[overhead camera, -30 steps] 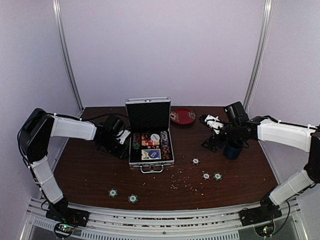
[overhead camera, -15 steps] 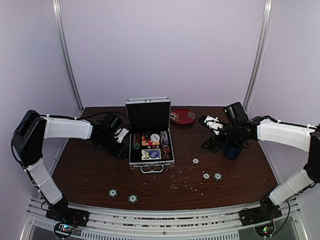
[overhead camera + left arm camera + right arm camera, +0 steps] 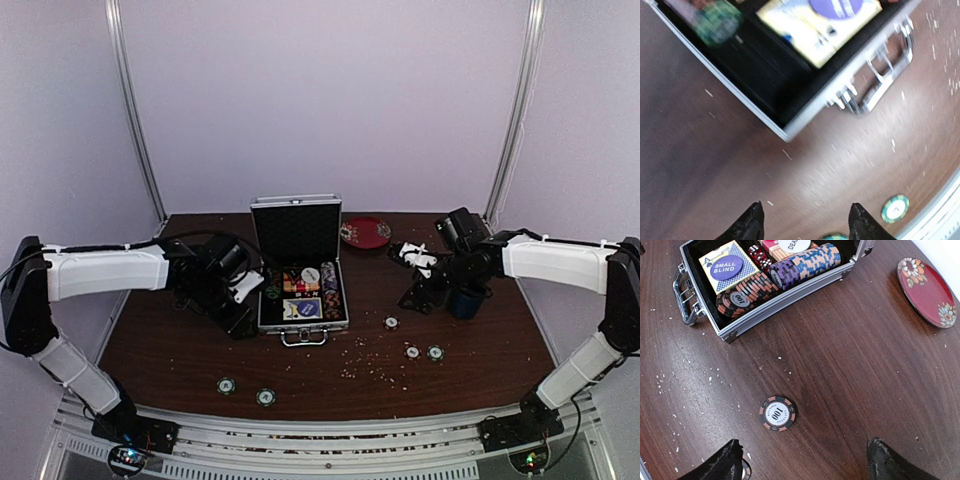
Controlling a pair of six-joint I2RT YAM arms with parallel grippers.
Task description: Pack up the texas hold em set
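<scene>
The open case [image 3: 296,230] sits mid-counter [image 3: 160,350], lid upright. It holds chip rows [image 3: 805,262], a card deck [image 3: 749,271] under a SMALL BLIND button [image 3: 726,267], red dice [image 3: 757,254] and a cut-off white button [image 3: 792,244]. Loose chips [image 3: 227,385] lie at its 4 and 7 o'clock. The left end effector [image 3: 806,215], at its 9 o'clock, is spread and empty. The right end effector [image 3: 804,450], at 3 o'clock, is spread above a 100 chip [image 3: 777,413]. The left wrist view is blurred.

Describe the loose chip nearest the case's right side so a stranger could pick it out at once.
Start at the open silver case mid-table. On the table right of it lies one flat chip, apart from the case. It bears 100 inside an orange-and-black rim and lies farther back than the pair of chips nearby.
</scene>
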